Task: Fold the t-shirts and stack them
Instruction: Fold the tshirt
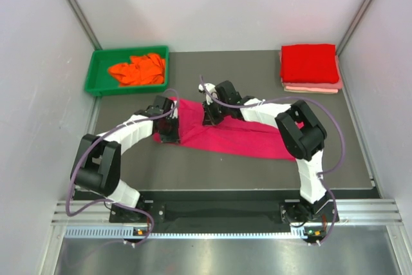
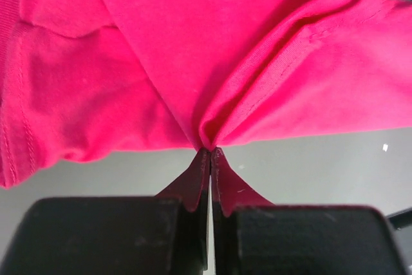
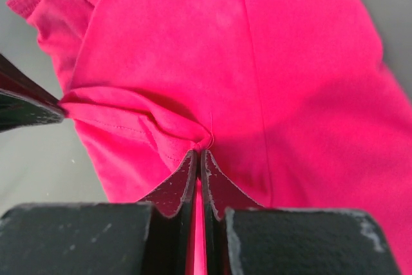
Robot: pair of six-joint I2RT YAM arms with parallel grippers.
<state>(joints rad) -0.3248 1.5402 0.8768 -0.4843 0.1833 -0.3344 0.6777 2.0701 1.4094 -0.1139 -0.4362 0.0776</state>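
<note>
Magenta-pink t-shirt lies clear of green tray and folded red t-shirt.

1. A dark grey matte table top fills the middle of the space and runs back to the far wall.
2. The plain white far wall is bare and evenly lit.
3. A pale grey panel wall on the left and its match on the right close in the table's sides.
4. A thin grey metal post slants up each far corner, left and right.
5. A ribbed silver aluminium rail crosses the near edge.
6. Nearest me, a brushed steel sheet shows a soft glare.
</note>
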